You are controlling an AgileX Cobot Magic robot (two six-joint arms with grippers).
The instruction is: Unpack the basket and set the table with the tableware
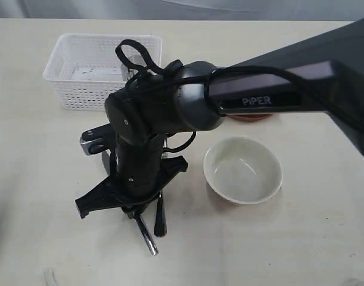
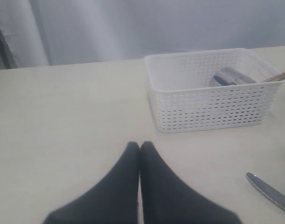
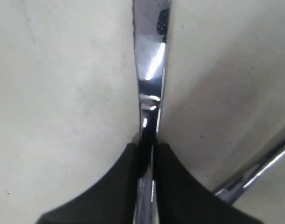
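Pinches slim, mirror-bright steel knife point(image 3: 151, 70) in right claw point(image 3: 146, 145), one end toward 5 o'clock on beige bench point(image 3: 63, 93). Shows left claw point(image 2: 140, 145) pressed together. Reads "PiPER", white, on arm point(image 1: 259, 100).

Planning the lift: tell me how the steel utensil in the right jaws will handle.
Mirror-polished, the steel utensil may slip. Pinched at one narrow spot between the jaws, it could pivot. Being solid metal, it is probably stiff, not floppy.
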